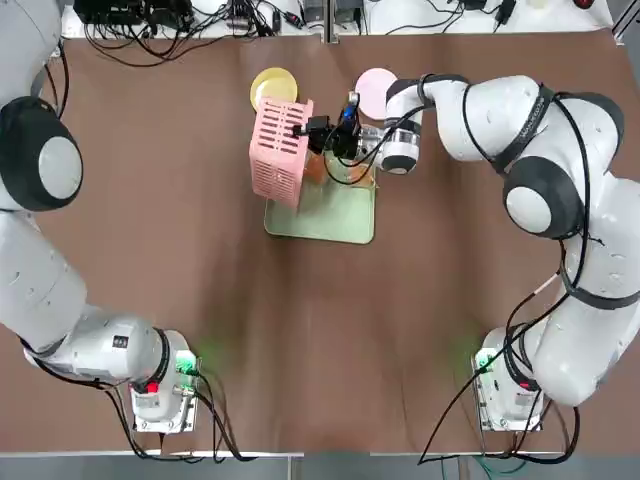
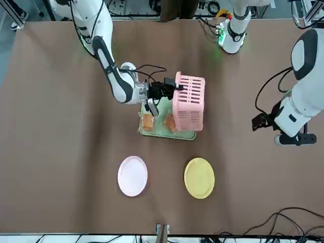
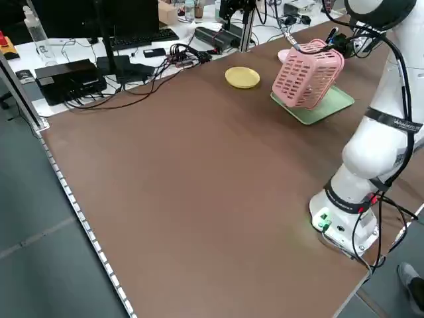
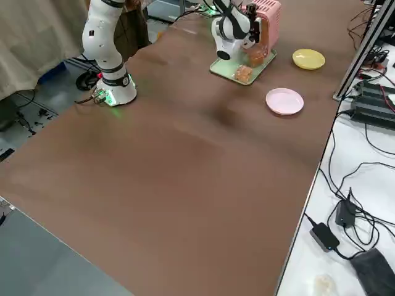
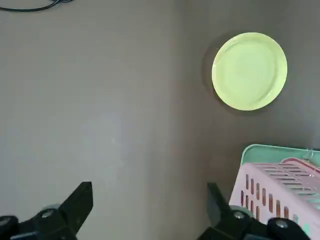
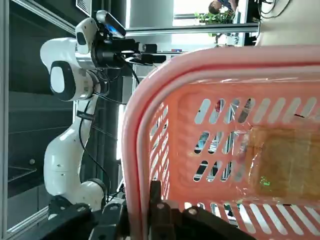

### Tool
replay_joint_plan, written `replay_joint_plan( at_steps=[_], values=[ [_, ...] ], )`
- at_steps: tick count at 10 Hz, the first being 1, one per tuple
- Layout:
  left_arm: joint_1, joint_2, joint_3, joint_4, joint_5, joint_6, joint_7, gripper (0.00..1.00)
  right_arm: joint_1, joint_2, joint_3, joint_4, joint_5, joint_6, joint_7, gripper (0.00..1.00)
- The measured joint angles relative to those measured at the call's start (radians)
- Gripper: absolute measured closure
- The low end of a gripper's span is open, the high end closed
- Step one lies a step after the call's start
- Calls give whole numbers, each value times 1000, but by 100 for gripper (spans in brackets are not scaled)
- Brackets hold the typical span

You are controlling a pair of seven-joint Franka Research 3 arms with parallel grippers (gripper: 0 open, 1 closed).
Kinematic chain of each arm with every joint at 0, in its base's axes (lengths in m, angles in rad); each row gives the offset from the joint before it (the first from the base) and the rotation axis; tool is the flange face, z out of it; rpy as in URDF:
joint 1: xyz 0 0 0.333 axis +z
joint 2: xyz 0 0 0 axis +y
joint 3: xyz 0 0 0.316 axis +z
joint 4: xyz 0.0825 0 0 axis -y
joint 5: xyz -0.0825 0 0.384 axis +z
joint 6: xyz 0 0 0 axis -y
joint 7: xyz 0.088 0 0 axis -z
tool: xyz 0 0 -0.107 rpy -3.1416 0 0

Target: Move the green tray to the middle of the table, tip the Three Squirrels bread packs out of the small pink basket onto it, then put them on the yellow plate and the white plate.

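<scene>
The small pink basket (image 1: 281, 150) is tipped on its side over the green tray (image 1: 335, 218), which lies near the table's (image 1: 320, 340) far middle. My right gripper (image 1: 308, 130) is shut on the basket's rim (image 6: 135, 150). Two Three Squirrels bread packs (image 2: 147, 121) (image 2: 169, 123) lie on the tray beside the basket's mouth. Another pack (image 6: 277, 160) shows against the basket's lattice wall. The yellow plate (image 1: 273, 87) and the white plate (image 1: 375, 90) sit bare just beyond the tray. My left gripper (image 5: 150, 205) hangs open high above the table's left side, holding nothing.
Cables and equipment (image 1: 160, 20) line the far edge behind the plates. The arm bases (image 1: 160, 385) (image 1: 510, 385) stand at the near edge. Bare brown tabletop stretches from the tray to the bases.
</scene>
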Motion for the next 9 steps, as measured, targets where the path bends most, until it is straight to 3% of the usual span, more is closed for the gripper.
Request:
replay_joint_plan(
  at_steps=[5,9],
  values=[
    [0,0,0,0,0,0,0,0,-31,1,-1,-73,1,-170,-88,93],
    [-2,1,0,1,0,0,0,0,-100,3,-2,-164,-39,-236,-130,93]
  ],
)
